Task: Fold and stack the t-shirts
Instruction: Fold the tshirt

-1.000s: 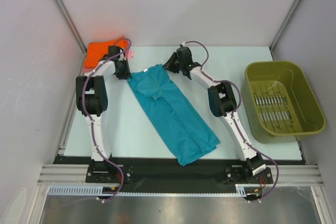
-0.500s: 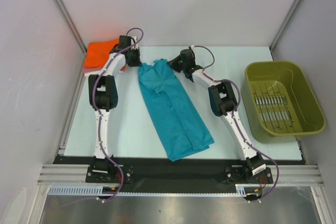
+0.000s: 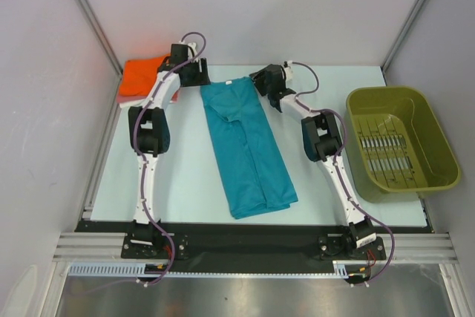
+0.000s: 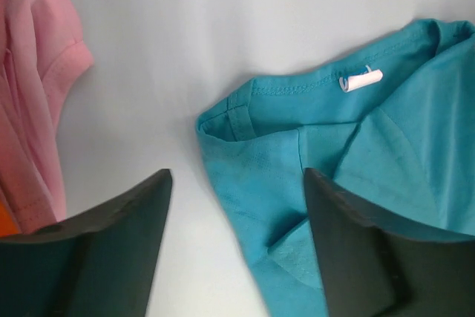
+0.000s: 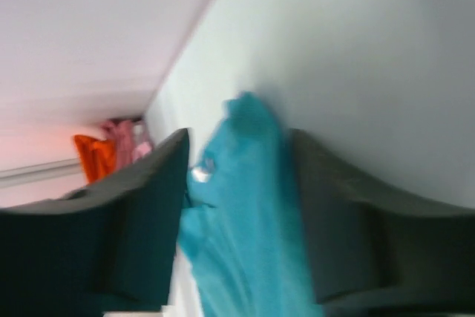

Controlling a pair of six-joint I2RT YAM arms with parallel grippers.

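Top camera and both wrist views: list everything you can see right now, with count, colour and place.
teal t-shirt: 1, teal, folded into a long strip mid-table, collar at the far end
collar label: 1, white, inside the teal collar
orange t-shirt: 1, bright orange, far left corner of the table
pink t-shirt: 1, pale pink, beside the orange one, left of the teal collar
basket: 1, olive green, right side of the table
table: 1, pale, under everything
left hand: 1, black fingers, open over the teal shirt's left collar corner
right hand: 1, black fingers, open at the shirt's right collar corner, view blurred
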